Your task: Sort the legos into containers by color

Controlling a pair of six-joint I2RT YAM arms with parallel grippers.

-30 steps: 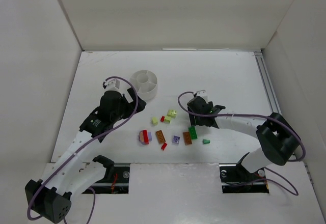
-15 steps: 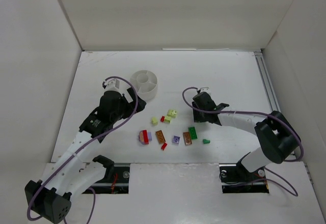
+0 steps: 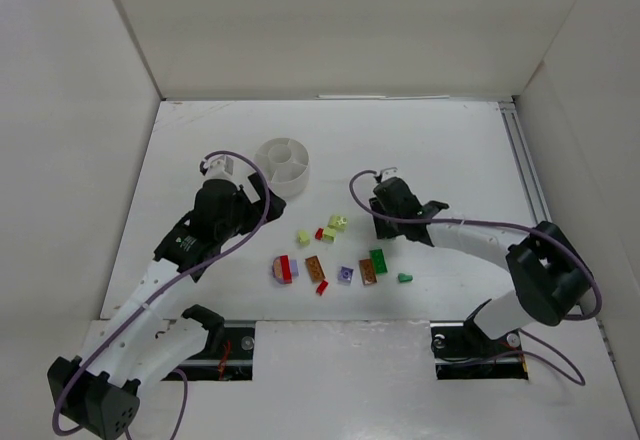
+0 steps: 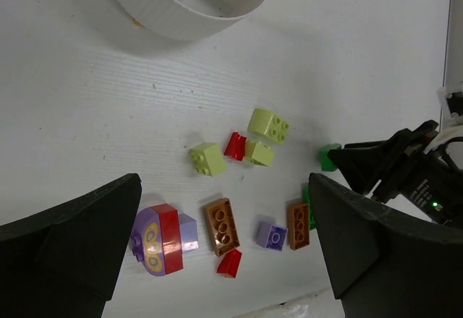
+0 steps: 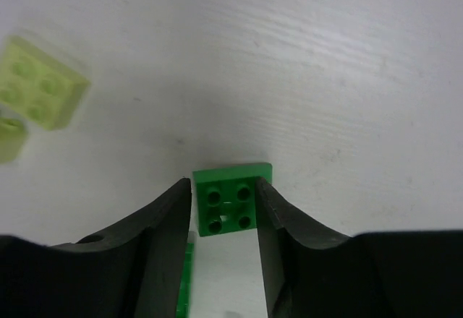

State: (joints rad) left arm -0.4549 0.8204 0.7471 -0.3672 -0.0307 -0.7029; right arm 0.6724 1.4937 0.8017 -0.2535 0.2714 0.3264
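The right gripper is clenched on a small green 2-by-2 brick, its 2 fingers pressing opposite sides. The brick is square, so we see no long axis to mind. Beyond it on the table lies a pale yellow brick, apart from the grip. The coming move, we judge, turns on the white divided tub. From above, the tub sits to the left of the right gripper and farther from the bases, well apart. The loose legos lie nearer the bases than that path. The left gripper, fingers spread wide and holding nothing, hovers just beside the tub and is the nearer arm, yet the brick is in the right one. The right wrist view proves the grasp but shows no tub. The top view shows the route but not the brick. The left wrist view shows 3 wedge compartments, bare where visible, and the green brick at the right fingertips.
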